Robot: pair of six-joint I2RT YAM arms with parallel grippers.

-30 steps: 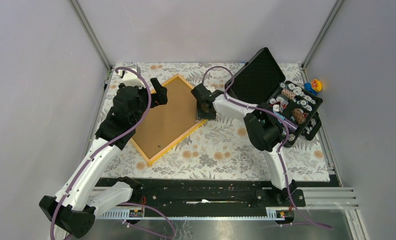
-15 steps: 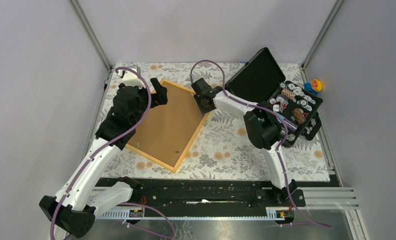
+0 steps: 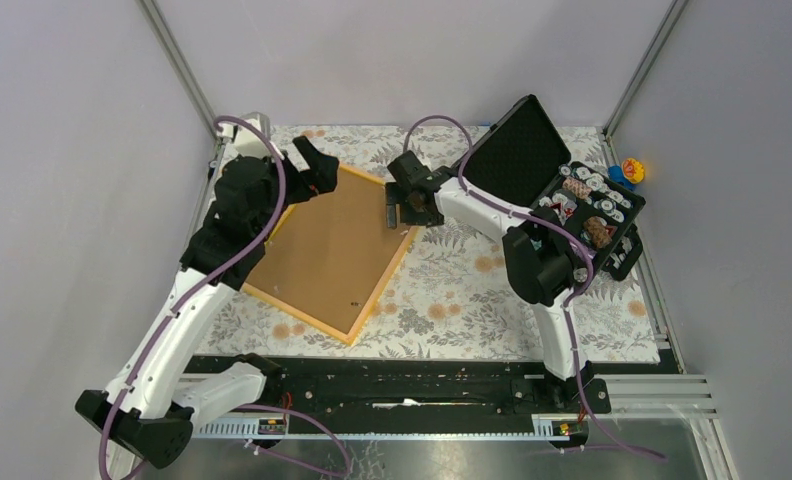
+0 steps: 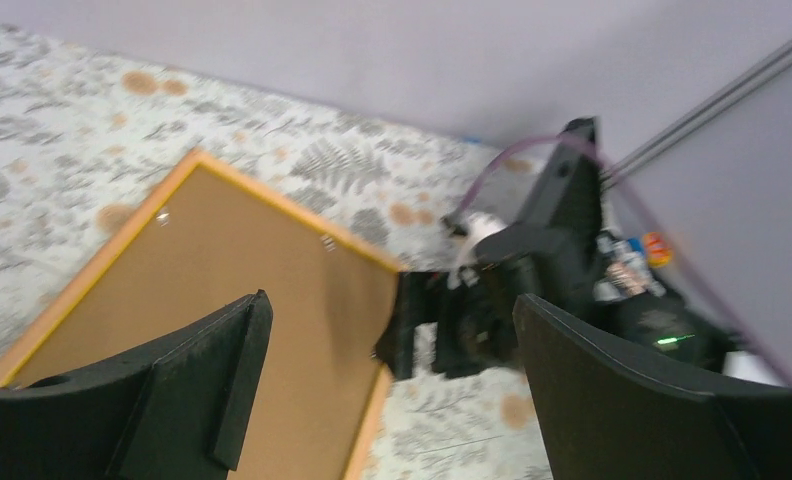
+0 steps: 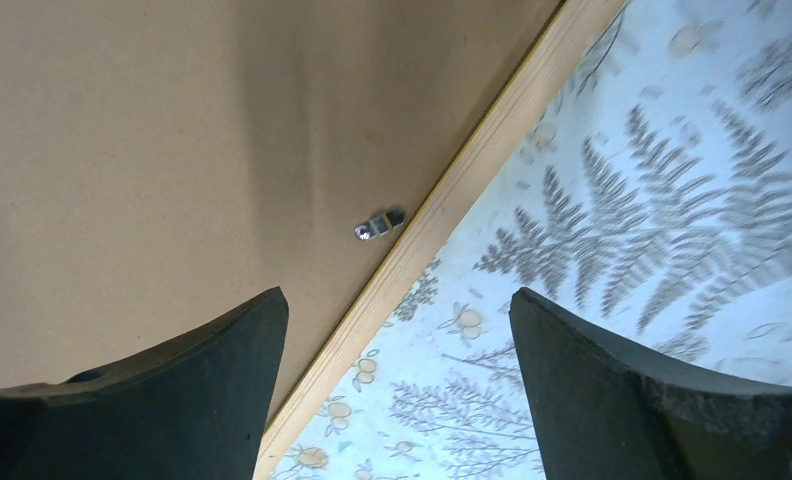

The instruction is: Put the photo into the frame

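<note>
The frame (image 3: pixel 387 282) lies face down on the floral cloth, its thin orange-yellow edge around a plain brown backing board (image 3: pixel 322 255). The photo is out of view. My left gripper (image 3: pixel 307 165) hangs open above the frame's far corner, holding nothing. In the left wrist view the frame edge (image 4: pixel 282 203) runs below my left gripper (image 4: pixel 390 300). My right gripper (image 3: pixel 397 205) stands open over the frame's right corner. The right wrist view has my right gripper (image 5: pixel 397 300) straddling the wooden frame edge (image 5: pixel 452 210) from above, beside a small metal clip (image 5: pixel 379 224) on the backing board.
An open black case (image 3: pixel 552 190) with several small items stands at the back right, close behind the right arm. A yellow and blue toy (image 3: pixel 630 170) lies beyond it. A white part of my left arm shows at the back left corner. The enclosure walls stand close around the cloth.
The frame swung round on the cloth, its near corner going right, then stopped. My right gripper opened and let go of the frame's corner. My left gripper rose and shifted towards the back.
</note>
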